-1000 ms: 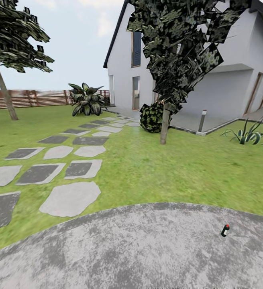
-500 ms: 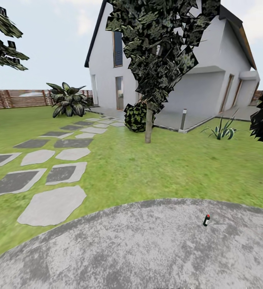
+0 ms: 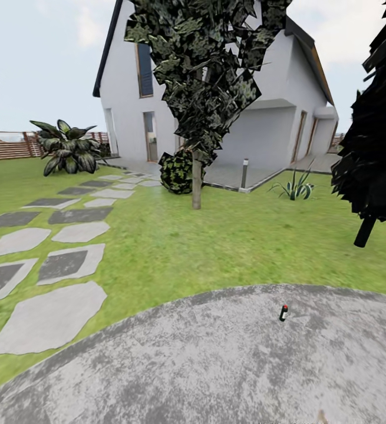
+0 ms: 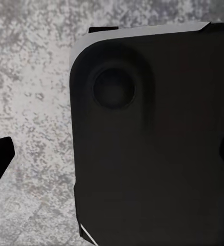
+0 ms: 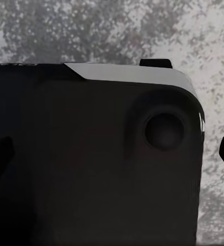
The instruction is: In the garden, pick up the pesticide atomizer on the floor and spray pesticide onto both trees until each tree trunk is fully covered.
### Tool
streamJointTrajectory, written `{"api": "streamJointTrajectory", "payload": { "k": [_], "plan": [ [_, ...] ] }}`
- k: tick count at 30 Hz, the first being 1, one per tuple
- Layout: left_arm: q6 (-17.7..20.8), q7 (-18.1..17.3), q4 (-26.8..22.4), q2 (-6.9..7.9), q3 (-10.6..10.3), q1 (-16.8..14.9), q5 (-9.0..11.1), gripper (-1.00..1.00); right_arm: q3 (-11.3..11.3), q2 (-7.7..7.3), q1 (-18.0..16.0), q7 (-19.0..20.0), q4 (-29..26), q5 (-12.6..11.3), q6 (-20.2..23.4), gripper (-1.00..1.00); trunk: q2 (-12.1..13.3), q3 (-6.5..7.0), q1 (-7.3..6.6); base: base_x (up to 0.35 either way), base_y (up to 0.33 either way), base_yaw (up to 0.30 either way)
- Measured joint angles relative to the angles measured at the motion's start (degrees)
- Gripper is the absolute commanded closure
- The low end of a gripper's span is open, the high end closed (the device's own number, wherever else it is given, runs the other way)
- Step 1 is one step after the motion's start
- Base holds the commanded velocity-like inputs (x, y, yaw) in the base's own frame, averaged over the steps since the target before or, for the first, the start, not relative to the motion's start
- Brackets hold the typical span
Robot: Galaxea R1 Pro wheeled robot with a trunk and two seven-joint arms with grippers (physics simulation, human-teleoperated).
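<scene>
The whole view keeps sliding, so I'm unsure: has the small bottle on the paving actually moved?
No. The bottle keeps its place near the paved circle's grass-side edge; the camera turned.

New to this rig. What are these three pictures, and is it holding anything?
It is a simulated wheeled robot with two arms. The wide picture comes from its head camera: a garden with a white house, grey stepping stones on grass, a tree ahead, and a small dark spray bottle with a red cap standing on the paved circle. The other two come from cameras near each arm's jaws, looking down at a dark robot body panel over the same speckled paving. Dark slivers sit at their edges; whether the jaws are open or hold anything cannot be told.
</scene>
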Motion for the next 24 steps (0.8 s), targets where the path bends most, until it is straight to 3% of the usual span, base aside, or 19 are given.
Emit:
{"api": "streamJointTrajectory", "payload": {
  "k": [24],
  "plan": [
    [0.0, 0.0, -0.1, 0.03, 0.1, 0.0, 0.1, -1.00, 0.0, 0.00, 0.0, 0.0, 0.0, 0.0, 0.0, -1.00, 0.0, 0.00, 0.00, 0.130, 0.298, -0.267]
  ]
}}
